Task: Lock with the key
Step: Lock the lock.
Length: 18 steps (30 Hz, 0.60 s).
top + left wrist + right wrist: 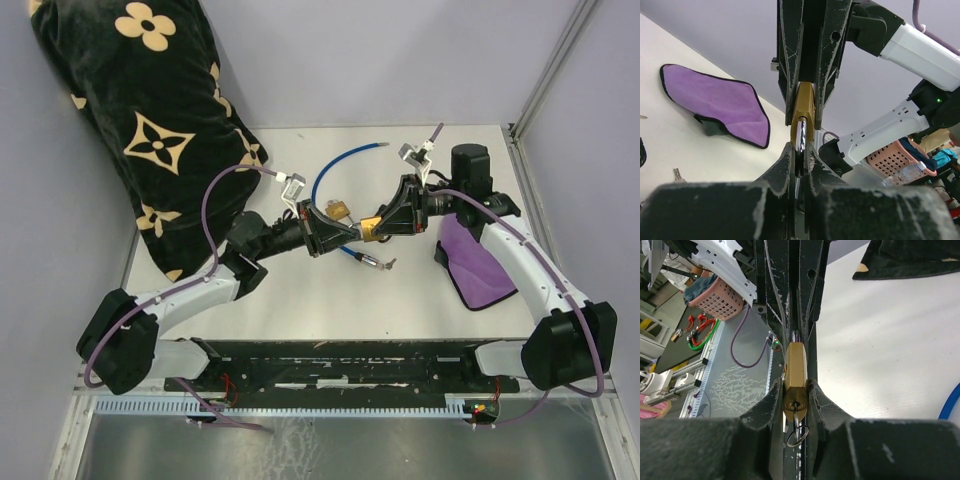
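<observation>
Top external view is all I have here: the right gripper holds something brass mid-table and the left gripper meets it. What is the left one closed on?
Observer: The left wrist view shows the left gripper shut on the silver shackle of a brass padlock.
Operator: Is the key in the lock yet, or lying on the table?
Observer: In the right wrist view, a key sits in the keyhole at the end of the padlock facing that camera. Its ring dangles between the fingers of the right gripper.
</observation>
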### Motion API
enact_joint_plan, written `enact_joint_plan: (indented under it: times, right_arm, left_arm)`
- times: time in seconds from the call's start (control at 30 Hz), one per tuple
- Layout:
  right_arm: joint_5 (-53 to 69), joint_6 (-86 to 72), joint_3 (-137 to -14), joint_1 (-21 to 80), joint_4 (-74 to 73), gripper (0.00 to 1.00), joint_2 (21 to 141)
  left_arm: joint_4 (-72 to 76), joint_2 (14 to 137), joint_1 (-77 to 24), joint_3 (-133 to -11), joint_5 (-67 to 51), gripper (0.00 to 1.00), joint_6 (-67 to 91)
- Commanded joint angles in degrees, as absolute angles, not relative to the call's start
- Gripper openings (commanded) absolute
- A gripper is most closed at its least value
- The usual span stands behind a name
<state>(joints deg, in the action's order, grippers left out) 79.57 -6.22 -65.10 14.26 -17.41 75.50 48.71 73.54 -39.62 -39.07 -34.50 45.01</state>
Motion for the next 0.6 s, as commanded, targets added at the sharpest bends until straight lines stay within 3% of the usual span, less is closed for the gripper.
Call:
enact_joint_plan:
  times: [0.0, 0.1, 0.17, 0.27, 0.57]
  right_arm:
    - [80.8, -5.1, -66.2, 14.8, -16.2, 0.3, 75.9]
    - [80.5, -5.3, -67.0, 13.2, -17.4, 0.6, 75.5]
    - [80.4, -5.4, -66.9, 11.6, -17.7, 0.7, 74.9]
    - [80.0, -5.4, -66.2, 10.2, -17.7, 0.72, 74.2]
    - [77.5, -9.5, -64.1, 11.6, -12.9, 0.67, 76.7]
  left_arm:
    - [54.5, 73.8, -39.0, -40.1, -35.5, 0.03, 48.0]
    - [56.8, 71.9, -37.4, -36.8, -34.5, 0.03, 49.7]
    - [57.0, 70.2, -36.2, -35.2, -34.5, 0.03, 50.2]
    - [56.1, 67.9, -35.0, -34.0, -34.8, 0.03, 50.0]
    - [57.5, 67.6, -34.5, -33.6, -37.3, 0.03, 51.4]
